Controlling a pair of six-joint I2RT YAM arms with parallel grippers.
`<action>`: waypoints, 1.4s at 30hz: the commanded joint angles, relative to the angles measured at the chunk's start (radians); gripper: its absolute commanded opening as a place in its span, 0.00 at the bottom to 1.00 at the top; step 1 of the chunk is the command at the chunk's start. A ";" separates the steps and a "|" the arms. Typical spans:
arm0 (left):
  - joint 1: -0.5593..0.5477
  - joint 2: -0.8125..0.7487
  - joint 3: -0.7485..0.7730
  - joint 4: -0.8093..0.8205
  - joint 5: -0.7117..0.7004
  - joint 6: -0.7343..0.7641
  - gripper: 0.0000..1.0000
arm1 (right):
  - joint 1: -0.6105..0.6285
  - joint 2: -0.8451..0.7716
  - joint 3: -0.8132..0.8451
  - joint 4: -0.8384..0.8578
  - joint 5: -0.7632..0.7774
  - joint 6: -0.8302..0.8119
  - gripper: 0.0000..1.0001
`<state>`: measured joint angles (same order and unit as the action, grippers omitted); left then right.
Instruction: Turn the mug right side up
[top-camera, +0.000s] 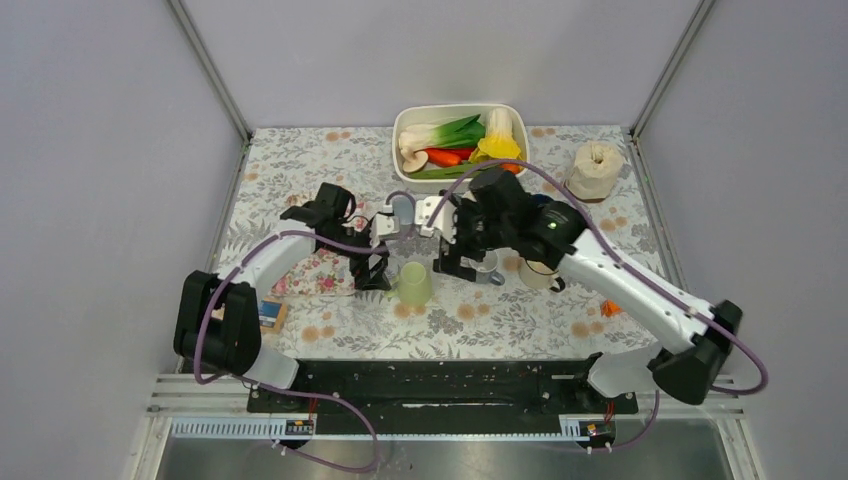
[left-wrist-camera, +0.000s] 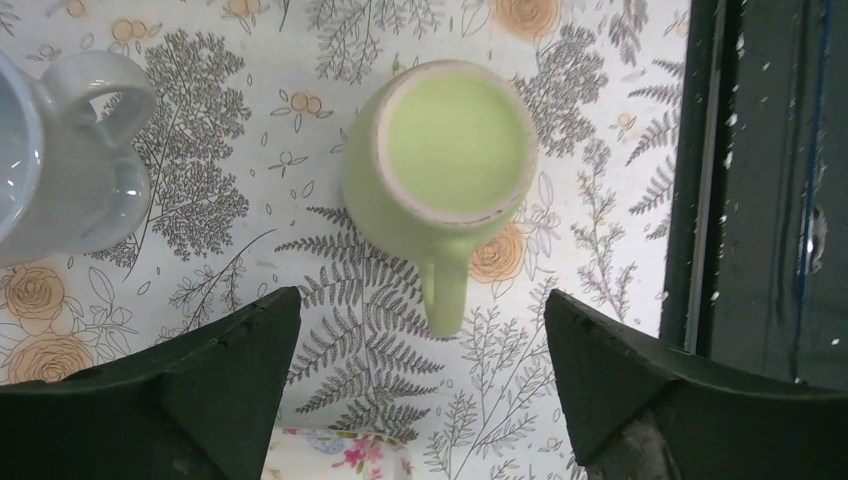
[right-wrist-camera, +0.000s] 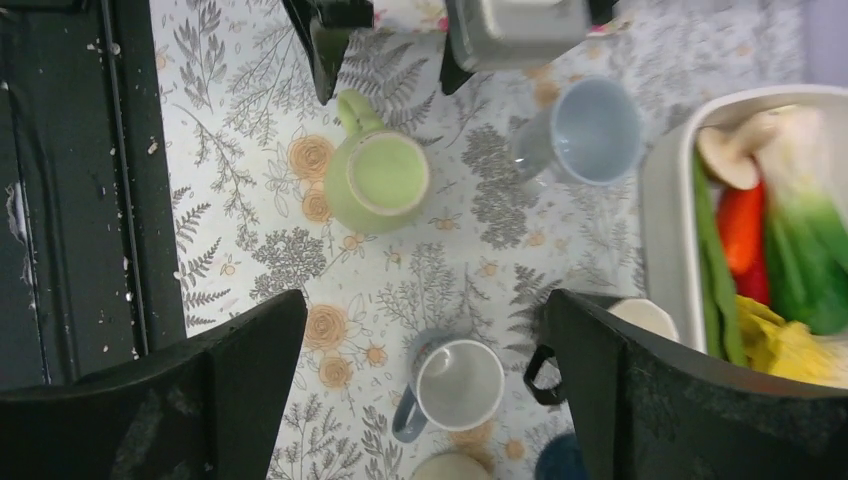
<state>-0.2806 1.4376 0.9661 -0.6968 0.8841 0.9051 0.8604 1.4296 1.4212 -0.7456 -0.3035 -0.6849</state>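
The green mug (top-camera: 413, 284) is standing upside down on the table (top-camera: 290, 165), near the middle, with its rim on the patterned surface and its flat base facing up. Its handle is pointing left, toward the left fingers (left-wrist-camera: 200, 390). These fingers are hanging just beside the mug, spread wide apart, and they are holding nothing. In the left wrist view the handle is showing between the two tips, apart from both.

The right fingers (right-wrist-camera: 230, 390) are also spread wide and are gripping nothing. They are hovering just to the right of the green mug. A grey mug (right-wrist-camera: 455, 385) is standing upright below them and is showing between them in the right wrist view.

A pale blue mug (top-camera: 400, 212) is standing upright just on the far side of the green one. A cream cup (top-camera: 538, 275) is sitting to the right of the grey mug.

At the far edge a white tub (top-camera: 455, 107) is holding vegetables. A flowered cloth (top-camera: 315, 272) is lying under the left arm.
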 joint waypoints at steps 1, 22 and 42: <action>-0.046 0.070 0.099 -0.091 -0.118 0.043 0.93 | -0.071 -0.143 -0.038 0.025 -0.093 -0.005 0.99; -0.214 0.183 0.180 -0.054 -0.344 -0.071 0.62 | -0.277 -0.478 -0.288 0.153 -0.185 0.041 0.99; -0.248 0.217 0.229 -0.086 -0.353 -0.104 0.25 | -0.276 -0.470 -0.296 0.174 -0.185 0.047 0.98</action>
<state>-0.5186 1.6581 1.1481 -0.7925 0.5323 0.8089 0.5888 0.9562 1.1206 -0.6106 -0.4664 -0.6552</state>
